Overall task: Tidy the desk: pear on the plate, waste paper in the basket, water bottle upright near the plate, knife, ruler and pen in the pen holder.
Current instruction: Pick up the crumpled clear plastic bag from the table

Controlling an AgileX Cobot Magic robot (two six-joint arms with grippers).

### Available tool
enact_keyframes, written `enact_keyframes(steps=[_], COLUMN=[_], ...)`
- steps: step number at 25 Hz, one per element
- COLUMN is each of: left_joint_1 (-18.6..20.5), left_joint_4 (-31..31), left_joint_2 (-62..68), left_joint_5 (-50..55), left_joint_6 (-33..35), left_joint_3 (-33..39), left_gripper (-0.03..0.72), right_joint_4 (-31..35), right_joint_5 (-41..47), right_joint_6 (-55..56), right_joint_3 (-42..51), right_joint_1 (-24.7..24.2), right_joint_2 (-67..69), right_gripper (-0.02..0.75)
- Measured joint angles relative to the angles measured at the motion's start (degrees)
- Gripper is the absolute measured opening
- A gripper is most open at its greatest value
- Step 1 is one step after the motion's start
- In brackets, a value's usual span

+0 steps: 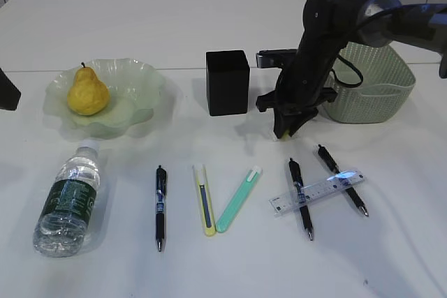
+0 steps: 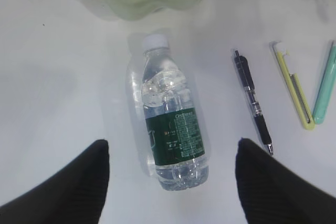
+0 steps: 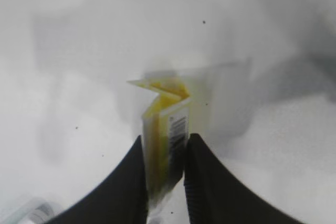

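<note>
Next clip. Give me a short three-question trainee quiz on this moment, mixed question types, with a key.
1. True or false: the pear already sits on the plate.
2. What is the right gripper pinching between its jaws?
A. a pen
B. the yellow and white waste paper
C. the ruler
3. How does the bottle lie under the left gripper: upright or on its side?

Key
1. True.
2. B; the ruler lies across two pens on the desk.
3. On its side, cap towards the plate, well below the open jaws and not held.
</note>
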Motion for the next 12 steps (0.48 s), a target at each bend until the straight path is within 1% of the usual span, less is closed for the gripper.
enact_keyframes(steps=[6,12], left_joint_1=[0.0,0.0], left_joint_4=[0.0,0.0], left_joint_2=[0.0,0.0], left_joint_5=[0.0,0.0], left_joint_6=[-0.1,-0.1], left_joint_3=[0.0,0.0], left_gripper=[0.529,0.529], right_joint_4=[0.9,1.1], right_joint_5=[1.1,1.3], right_joint_6=[0.0,0.0], right_joint_3=[-2.1,-2.1], right_joint_1=[0.0,0.0], right_joint_2=[0.0,-3.3], right_gripper=[0.01,-0.011])
